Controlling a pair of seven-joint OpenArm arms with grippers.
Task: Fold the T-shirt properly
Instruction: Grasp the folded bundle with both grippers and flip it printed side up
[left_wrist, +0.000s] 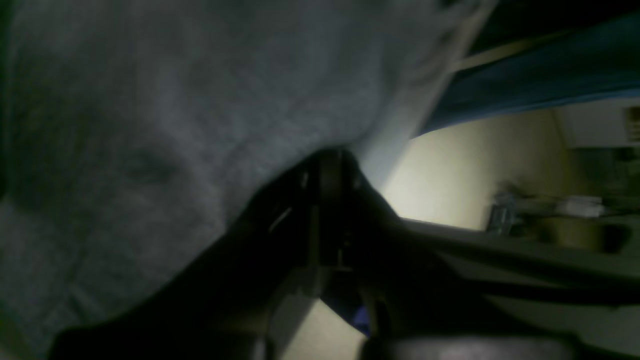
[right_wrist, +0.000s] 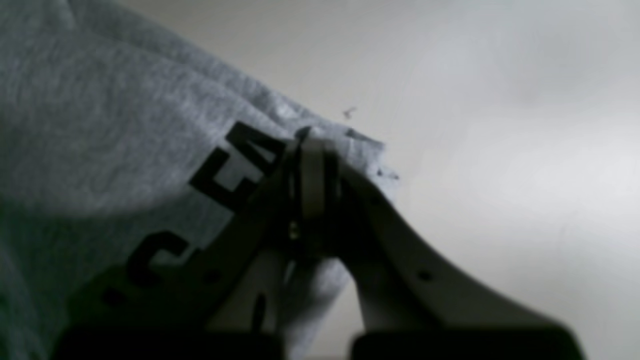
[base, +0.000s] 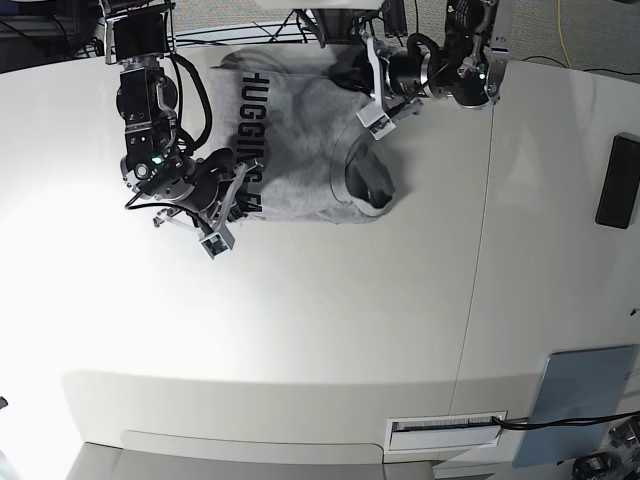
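The heather-grey T-shirt (base: 300, 150) lies partly bunched at the far middle of the white table (base: 330, 320), with black block lettering (base: 247, 120) down its left side. My right gripper (base: 240, 196) is shut on the shirt's near-left corner beside the lettering; the right wrist view shows the jaws (right_wrist: 311, 145) pinching the grey edge (right_wrist: 125, 125) well above the table. My left gripper (base: 362, 106) is at the shirt's far-right part. In the left wrist view its dark jaws (left_wrist: 331, 156) are closed on grey fabric (left_wrist: 175, 110), which covers the left and upper part of that view.
A black flat object (base: 616, 182) lies at the table's right edge. A blue-grey panel (base: 582, 405) sits at the near right, with a labelled slot (base: 446, 431) near the front edge. Cables and arm mounts crowd the far edge.
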